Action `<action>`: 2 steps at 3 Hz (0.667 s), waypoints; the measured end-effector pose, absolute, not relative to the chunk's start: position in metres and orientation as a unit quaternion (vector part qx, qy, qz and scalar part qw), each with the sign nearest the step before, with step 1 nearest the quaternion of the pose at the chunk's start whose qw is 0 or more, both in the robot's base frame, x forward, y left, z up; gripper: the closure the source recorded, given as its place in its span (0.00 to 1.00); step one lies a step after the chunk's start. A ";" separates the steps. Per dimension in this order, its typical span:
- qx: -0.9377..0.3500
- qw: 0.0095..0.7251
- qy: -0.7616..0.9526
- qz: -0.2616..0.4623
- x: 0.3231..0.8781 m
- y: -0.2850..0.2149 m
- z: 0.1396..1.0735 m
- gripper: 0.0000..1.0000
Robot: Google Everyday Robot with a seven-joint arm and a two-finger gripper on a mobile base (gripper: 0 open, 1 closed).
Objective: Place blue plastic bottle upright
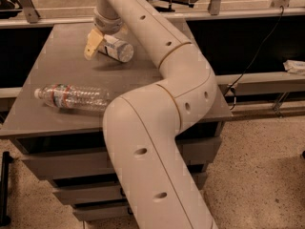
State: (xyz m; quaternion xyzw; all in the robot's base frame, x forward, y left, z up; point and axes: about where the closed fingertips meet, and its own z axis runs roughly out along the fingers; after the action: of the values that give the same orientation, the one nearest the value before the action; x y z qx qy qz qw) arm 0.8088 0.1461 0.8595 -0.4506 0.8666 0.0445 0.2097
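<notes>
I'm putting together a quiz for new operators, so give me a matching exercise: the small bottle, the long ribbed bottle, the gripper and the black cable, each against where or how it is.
Things:
1. blue plastic bottle
2. long ribbed bottle
3. gripper
4. black cable

Places or states:
A. runs down to the right of the table
B. lying on its side near the table's left front
C. at the arm's end, over the table's far side
D. tilted, not upright, beside the gripper

Pairs: 1-D, 2-B, 3-C, 4-A
</notes>
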 end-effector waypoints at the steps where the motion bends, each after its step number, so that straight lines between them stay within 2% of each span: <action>1: -0.453 0.204 0.867 0.049 0.809 0.149 0.854 0.00; 2: -0.454 0.199 0.867 0.054 0.810 0.152 0.848 0.00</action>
State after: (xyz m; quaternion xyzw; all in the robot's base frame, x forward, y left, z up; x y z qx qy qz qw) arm 0.8098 0.1523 0.8483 -0.4538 0.8669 0.0539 0.1990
